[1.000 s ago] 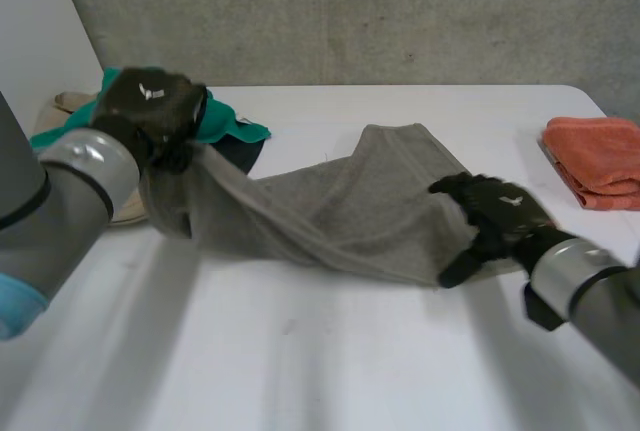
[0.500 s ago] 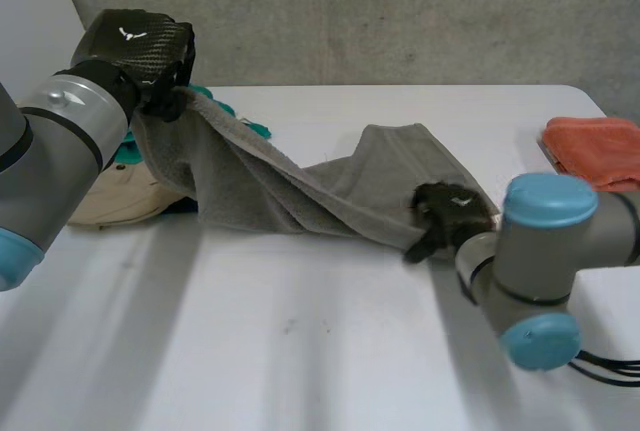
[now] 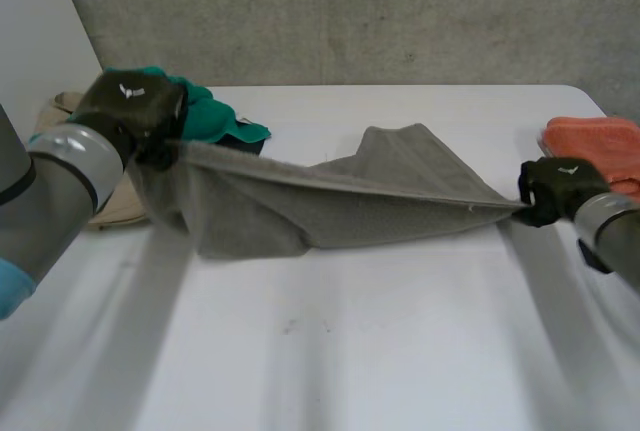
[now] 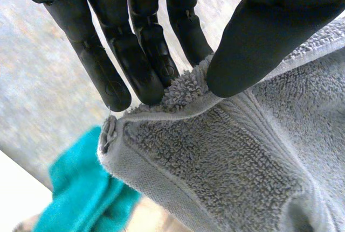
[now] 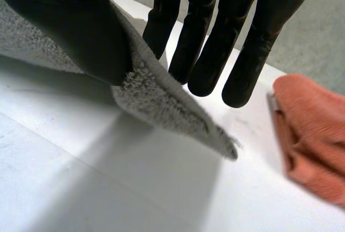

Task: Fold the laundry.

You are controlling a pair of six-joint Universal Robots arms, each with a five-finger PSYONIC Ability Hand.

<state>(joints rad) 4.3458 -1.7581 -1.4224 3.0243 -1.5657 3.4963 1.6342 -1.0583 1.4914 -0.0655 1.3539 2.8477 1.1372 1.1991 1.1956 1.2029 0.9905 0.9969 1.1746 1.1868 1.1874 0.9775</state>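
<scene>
Head view: towel (image 3: 330,201) stretched over table (image 3: 350,351), one corner pinched by left hand (image 3: 135,111), opposite end pinched by right hand (image 3: 555,188). No fold yet; orange cloth (image 3: 600,146) already folded.

Holds the left robot hand (image 3: 135,111) raised on the grey left arm (image 3: 60,186), thumb (image 4: 264,33) pinching a towel (image 3: 350,206) corner against straight fingers (image 4: 135,54). Carries the right robot hand (image 3: 555,189) lower, well apart from the left, on the right arm (image 3: 612,236) — thumb pressing the towel's other end onto straight fingers.
</scene>
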